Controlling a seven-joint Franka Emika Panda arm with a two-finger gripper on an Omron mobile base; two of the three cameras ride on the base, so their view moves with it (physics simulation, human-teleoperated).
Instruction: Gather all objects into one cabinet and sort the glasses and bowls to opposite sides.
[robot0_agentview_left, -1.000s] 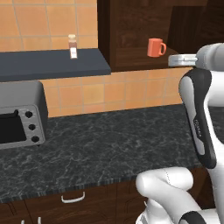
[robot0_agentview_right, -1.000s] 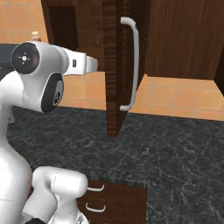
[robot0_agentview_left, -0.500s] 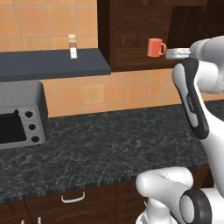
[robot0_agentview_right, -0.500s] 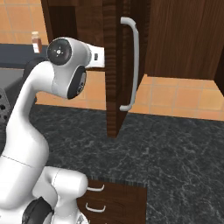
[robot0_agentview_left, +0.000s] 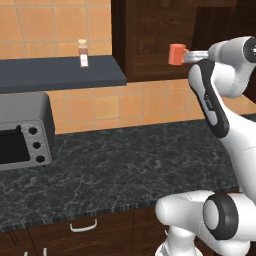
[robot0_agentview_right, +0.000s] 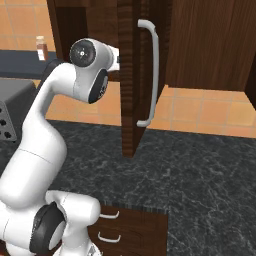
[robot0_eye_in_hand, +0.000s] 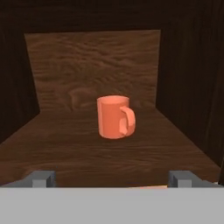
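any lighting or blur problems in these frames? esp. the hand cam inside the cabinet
Hand view: cabinet interior is dim, side walls near black, but the coral-orange mug is sharp, evenly lit, with only a faint shadow at its base. Left base view: bright and even, no glare; mug is small but crisp. Right base view: flat rendered light, soft sheen on the pale-grey bar handle, no blur.

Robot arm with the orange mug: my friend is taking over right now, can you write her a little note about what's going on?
Gripper: open, holding nothing, aimed into the dark brown wooden cabinet.
Coral-orange handled mug: upright on the cabinet's shelf, ahead of the fingertips, not touched.
Cabinet door, with its pale-grey bar handle, stands open.
Done: door opened.
Left: probably grasp the mug; other cups and the bowl aren't in sight, so sorting can't be judged.
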